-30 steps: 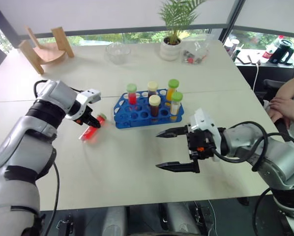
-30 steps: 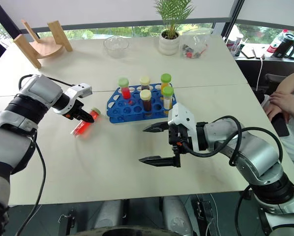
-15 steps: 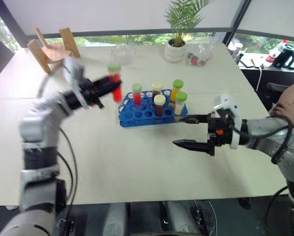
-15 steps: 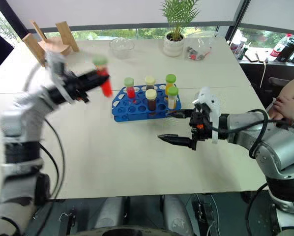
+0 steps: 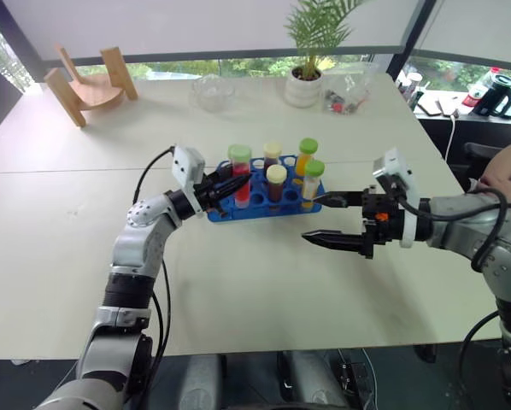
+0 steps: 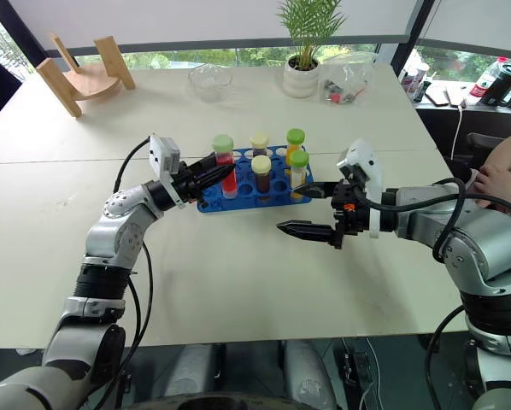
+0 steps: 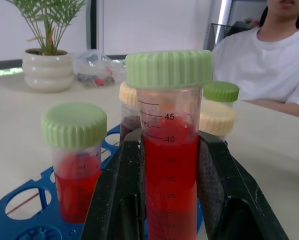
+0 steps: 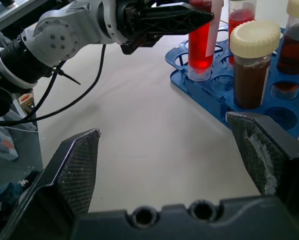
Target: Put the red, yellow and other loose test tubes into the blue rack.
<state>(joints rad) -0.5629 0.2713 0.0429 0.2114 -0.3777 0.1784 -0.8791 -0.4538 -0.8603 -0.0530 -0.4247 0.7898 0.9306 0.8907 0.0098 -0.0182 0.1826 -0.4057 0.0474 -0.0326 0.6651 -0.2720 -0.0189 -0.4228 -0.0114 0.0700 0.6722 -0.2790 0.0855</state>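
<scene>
In the left eye view, the left tool [image 5: 230, 186] is gripping a red tube [image 5: 241, 175] with a green cap, holding it upright over the near left part of the blue rack [image 5: 264, 198]. The rack is sitting in the middle of the white table [image 5: 238, 282]. Standing in the rack are a maroon tube [image 5: 277, 183] with a cream cap, a second cream-capped tube [image 5: 273, 154] behind it, an orange tube [image 5: 303, 157] and a pale yellow tube [image 5: 312, 178], both green-capped. The right tool [image 5: 332, 220] is hovering just right of the rack with its fingers spread wide, holding nothing. A plant [image 5: 306, 51], a glass bowl [image 5: 210, 90] and a wooden stand [image 5: 86, 82] are sitting at the far side of the table.

In the right eye view, the same layout is showing, and a person's hand [image 6: 495, 181] is resting at the right edge.

In the left wrist view, the two black fingers [image 7: 114, 195] are pressing on both sides of the red tube. Another red tube [image 7: 74, 160] with a green cap is standing in the rack beside it. A person in a white shirt [image 7: 269, 65] is sitting beyond the table.

In the right wrist view, the right tool's fingers [image 8: 77, 167] are standing far apart above bare table near the rack's corner, and the held red tube's bottom is hanging right at a rack hole; whether it is inside, I cannot tell.
</scene>
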